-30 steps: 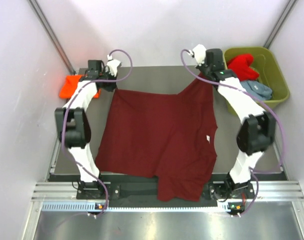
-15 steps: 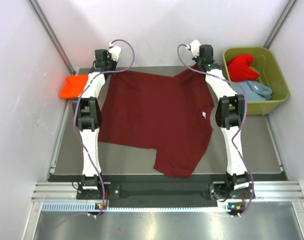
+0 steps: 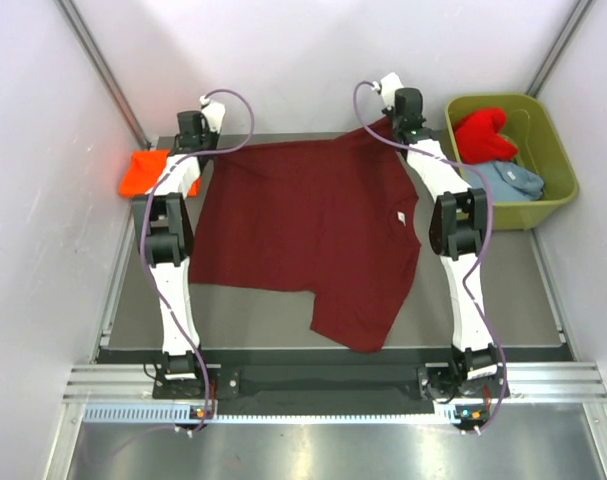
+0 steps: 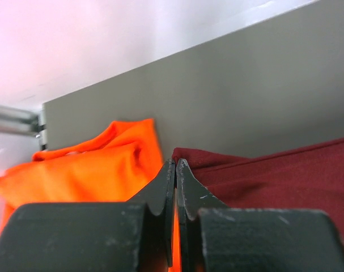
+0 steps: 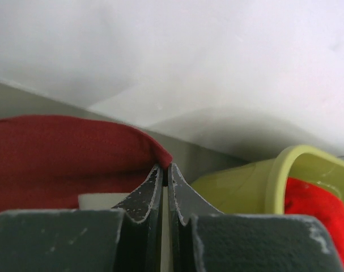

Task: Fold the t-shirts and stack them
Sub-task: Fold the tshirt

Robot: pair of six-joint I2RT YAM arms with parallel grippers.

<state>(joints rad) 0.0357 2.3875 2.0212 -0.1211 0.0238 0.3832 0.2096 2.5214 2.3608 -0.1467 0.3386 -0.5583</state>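
The maroon shirt (image 3: 313,230) lies spread out on the grey surface (image 3: 253,320), with its far edge at the back; the left pincer (image 4: 175,165) is pressed together on the far left corner of it, and the right pincer (image 5: 164,168) is pressed together on the far right corner. Each one bites only a tiny bit of cloth at the very edge, so I think a corner could slip out if the arms pull hard or not together; then the shirt would flop down with wrinkles. The left corner is just beside the orange shirt (image 3: 148,172), so it might bump or drag that one; the right pincer is near the green tub (image 3: 561,150) and could knock it. The near side of the maroon shirt lies crooked, with one part sticking out, so a fold could come out lopsided. Counting: four shirts in all, one maroon, one orange, one red shirt (image 3: 481,133) and one grey-blue shirt (image 3: 513,180), these last two in the tub; one tub; two pincers.
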